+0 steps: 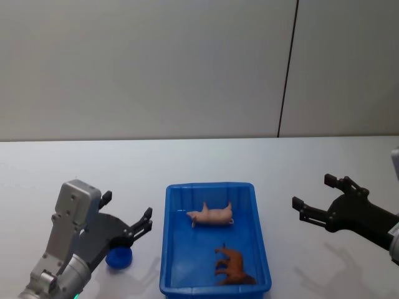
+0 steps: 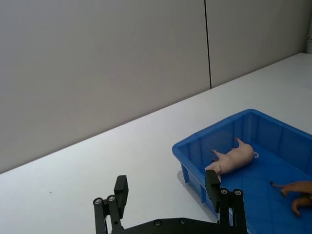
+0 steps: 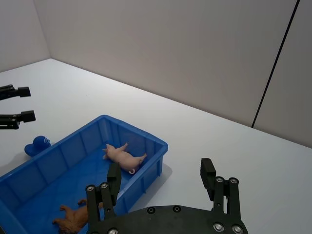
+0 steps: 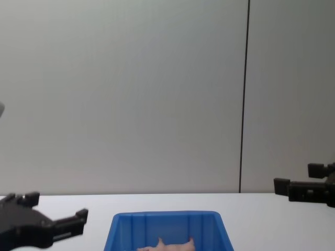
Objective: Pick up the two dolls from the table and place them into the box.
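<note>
The blue box point(image 1: 209, 185) stands on the table point(image 1: 81, 168) between my arms. A pale pink doll point(image 1: 212, 215) lies on its side in the far half of the box, and a brown animal doll point(image 1: 234, 266) lies in the near half. My left gripper point(image 1: 128, 207) hovers open and holding nothing, left of the box. To the right of the box my right gripper point(image 1: 312, 191) is also open, nothing between its fingers. The left wrist view shows the left gripper point(image 2: 166, 187), the box point(image 2: 209, 129) and the pink doll point(image 2: 234, 158). In the right wrist view, the right gripper point(image 3: 161, 175) is above the table beside the box point(image 3: 134, 130).
A small blue object point(image 1: 118, 257) rests on the table under my left gripper, close to the box's left wall. A grey wall rises behind the table's far edge. There is bare tabletop on both sides of the box.
</note>
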